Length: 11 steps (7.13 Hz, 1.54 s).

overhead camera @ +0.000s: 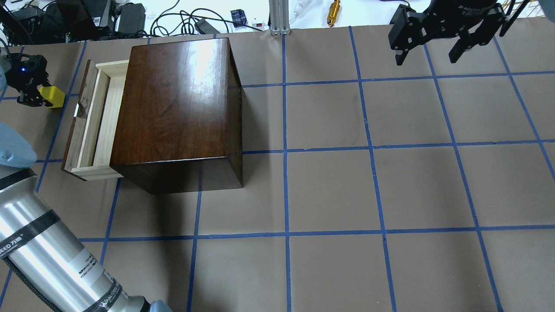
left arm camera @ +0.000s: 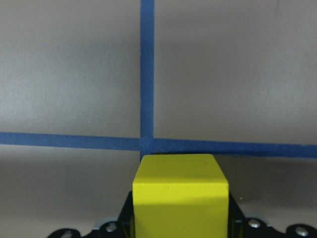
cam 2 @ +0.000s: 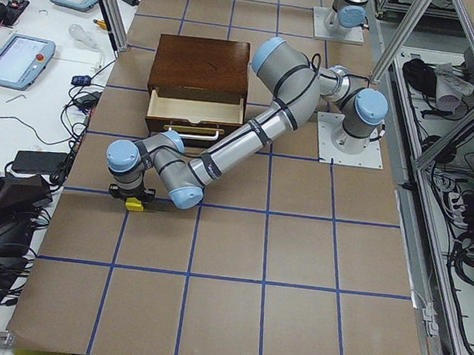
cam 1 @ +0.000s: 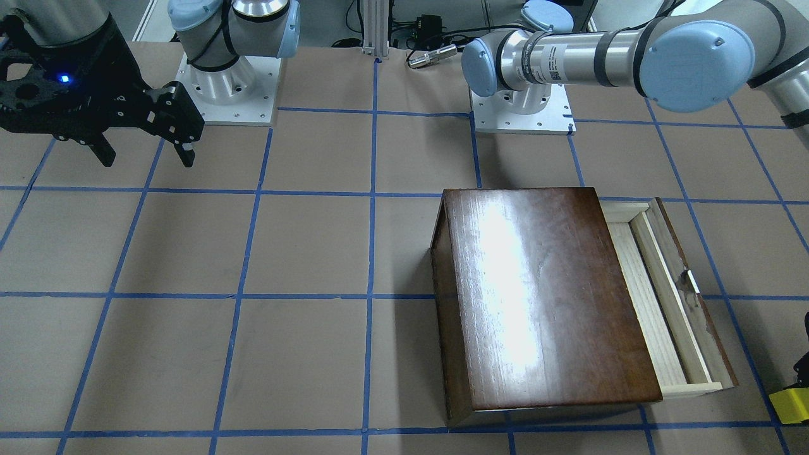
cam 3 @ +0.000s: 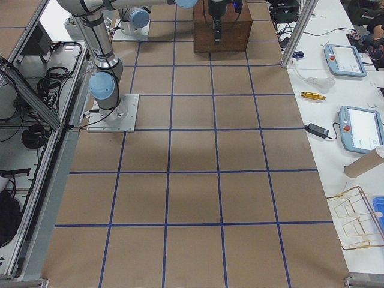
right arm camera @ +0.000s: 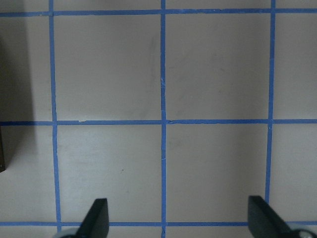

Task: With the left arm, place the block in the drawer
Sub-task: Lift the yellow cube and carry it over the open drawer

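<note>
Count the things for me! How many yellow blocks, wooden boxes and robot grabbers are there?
yellow block: 1
wooden box, with its drawer pulled open: 1
robot grippers: 2, the left gripper and the right gripper
Total: 4
</note>
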Available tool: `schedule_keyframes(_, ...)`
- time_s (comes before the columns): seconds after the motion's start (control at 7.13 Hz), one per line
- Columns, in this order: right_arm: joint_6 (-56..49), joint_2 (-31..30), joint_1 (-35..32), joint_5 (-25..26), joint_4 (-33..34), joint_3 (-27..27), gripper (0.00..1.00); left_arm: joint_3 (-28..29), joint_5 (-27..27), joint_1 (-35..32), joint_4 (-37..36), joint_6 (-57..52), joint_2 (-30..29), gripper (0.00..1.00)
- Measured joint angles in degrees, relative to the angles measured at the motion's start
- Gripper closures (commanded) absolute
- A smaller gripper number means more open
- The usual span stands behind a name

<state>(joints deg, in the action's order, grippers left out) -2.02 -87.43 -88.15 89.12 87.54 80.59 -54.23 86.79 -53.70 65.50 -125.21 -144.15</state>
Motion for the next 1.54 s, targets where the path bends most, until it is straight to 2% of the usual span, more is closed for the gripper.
schedule_keyframes(0.28,0.00,0.03,0.00,0.00,0.00,0.00,0.00,0.32,0.11,0.00,2.40,-0.28,2.16,1.00)
schedule_keyframes(0.98,0.00,0.02,0.00,0.01,0.00,0.00,0.00,-0.98,2.35,-3.47,23.73,0.67,16.83,1.00)
schedule_keyframes(1.54,0.04,0.02,0.02,0.00,0.00,0.00,0.00,-10.92,3.88,-11.65,26.10,7.96,28.43,1.00)
